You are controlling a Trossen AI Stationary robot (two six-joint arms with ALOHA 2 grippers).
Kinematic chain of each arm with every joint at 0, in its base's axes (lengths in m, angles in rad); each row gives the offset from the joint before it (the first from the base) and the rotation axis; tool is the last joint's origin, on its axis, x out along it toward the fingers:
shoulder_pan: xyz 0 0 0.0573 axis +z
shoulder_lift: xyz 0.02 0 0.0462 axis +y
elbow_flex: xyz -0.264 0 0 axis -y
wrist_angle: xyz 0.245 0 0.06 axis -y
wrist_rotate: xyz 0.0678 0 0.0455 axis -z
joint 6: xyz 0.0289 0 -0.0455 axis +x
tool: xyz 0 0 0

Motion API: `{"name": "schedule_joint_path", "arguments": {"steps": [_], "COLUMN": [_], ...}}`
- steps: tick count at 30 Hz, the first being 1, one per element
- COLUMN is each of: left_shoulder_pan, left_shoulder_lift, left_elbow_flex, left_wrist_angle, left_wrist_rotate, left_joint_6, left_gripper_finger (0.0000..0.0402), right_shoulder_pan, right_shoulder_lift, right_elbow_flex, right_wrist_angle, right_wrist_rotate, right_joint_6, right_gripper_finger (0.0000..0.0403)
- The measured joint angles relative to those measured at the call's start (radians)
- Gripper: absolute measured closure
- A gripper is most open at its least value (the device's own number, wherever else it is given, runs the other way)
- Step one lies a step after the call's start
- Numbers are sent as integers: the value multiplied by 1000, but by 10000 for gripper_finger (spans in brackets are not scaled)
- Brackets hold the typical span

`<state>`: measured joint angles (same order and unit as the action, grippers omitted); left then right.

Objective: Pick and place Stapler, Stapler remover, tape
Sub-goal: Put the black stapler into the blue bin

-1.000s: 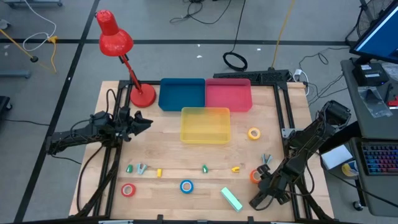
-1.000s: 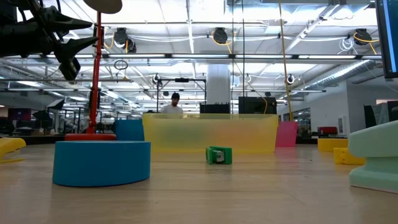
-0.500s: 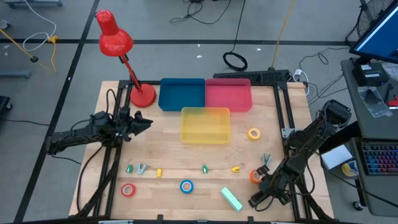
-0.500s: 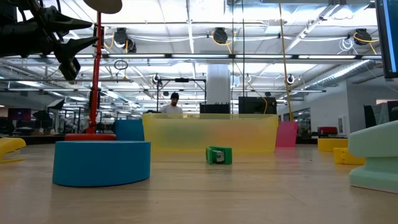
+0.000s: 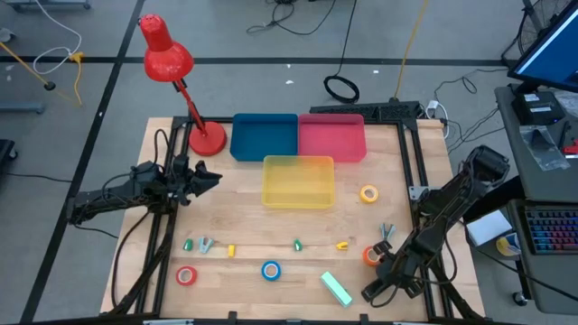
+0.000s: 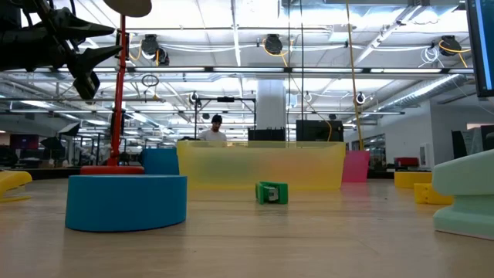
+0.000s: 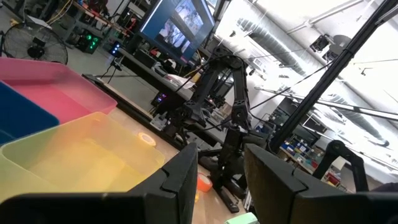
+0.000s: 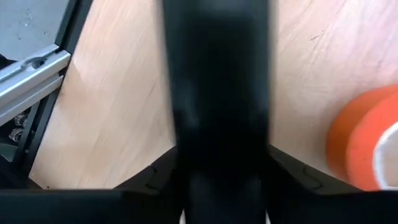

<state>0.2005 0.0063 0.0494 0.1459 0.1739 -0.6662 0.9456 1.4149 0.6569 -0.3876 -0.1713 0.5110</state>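
Tape rolls lie on the table: red (image 5: 186, 275), blue (image 5: 271, 270), yellow (image 5: 368, 193) and orange (image 5: 371, 255). A mint stapler (image 5: 337, 289) lies near the front edge. Small staple removers lie in a row, among them a green one (image 5: 297, 245) and a yellow one (image 5: 342, 245). My left gripper (image 5: 209, 178) hovers open over the table's left part, fingers pointing toward the yellow bin (image 5: 298, 181); its gap shows in the left wrist view (image 7: 221, 180). My right gripper (image 5: 377, 268) is low at the right front corner, part open, beside the orange tape (image 8: 367, 143).
A blue bin (image 5: 265, 136) and a pink bin (image 5: 331, 136) stand side by side at the far edge, the yellow bin in front of them. A red desk lamp (image 5: 168, 56) stands on its base (image 5: 207, 140) at the far left. Bare wood lies between the bins and the row of small things.
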Motion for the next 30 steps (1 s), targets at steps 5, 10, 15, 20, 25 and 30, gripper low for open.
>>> {"name": "schedule_joint_path", "arguments": {"steps": [5, 10, 15, 20, 25, 30], "left_shoulder_pan": [0, 0, 0, 0, 0, 0], "left_shoulder_lift": [0, 0, 0, 0, 0, 0], "left_elbow_flex": [0, 0, 0, 0, 0, 0], "left_wrist_angle": [0, 0, 0, 0, 0, 0], "left_wrist_rotate": [0, 0, 0, 0, 0, 0], "left_joint_6": [-2, -2, -2, -5, 1, 6], "left_gripper_finger": [268, 268, 268, 268, 268, 268], "right_shoulder_pan": [1, 1, 0, 0, 14, 38], "right_shoulder_lift": [-1, -1, -1, -1, 0, 4], "right_elbow_flex": [-29, -62, -91, -100, -102, -102], "right_wrist_angle": [-3, 28, 60, 55, 32, -25], "right_wrist_rotate": [-8, -20, -53, -68, -67, -65], "right_joint_6": [18, 65, 60, 52, 53, 53], "right_gripper_finger": [204, 198, 196, 196, 196, 195]}}
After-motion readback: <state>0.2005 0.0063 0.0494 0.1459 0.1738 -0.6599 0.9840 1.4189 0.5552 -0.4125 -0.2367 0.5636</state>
